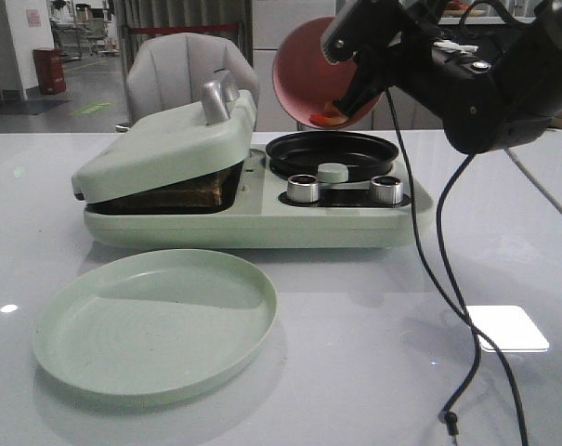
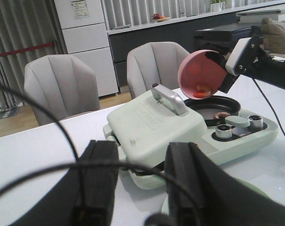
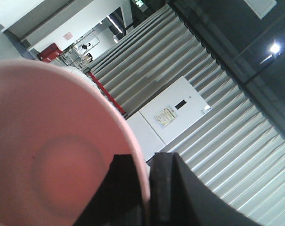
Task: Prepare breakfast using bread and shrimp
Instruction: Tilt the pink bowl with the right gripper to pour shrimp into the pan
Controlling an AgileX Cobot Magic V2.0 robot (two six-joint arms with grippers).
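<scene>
Bread (image 1: 183,195) is pressed under the pale green sandwich-maker lid (image 1: 169,144); orange shrimp (image 1: 329,115) remain unpoured in the tilted pink bowl (image 1: 308,74) clamped by the right gripper (image 3: 143,188), above the round black pan (image 1: 332,153) at two o'clock; the left gripper (image 2: 140,179) is held narrowly parted, empty.

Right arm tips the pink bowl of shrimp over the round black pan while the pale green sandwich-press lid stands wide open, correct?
Not quite: the pale green sandwich-press lid is lowered over the bread, as the front view shows. The right pincer does tip the pink bowl of shrimp above the round black pan.
</scene>
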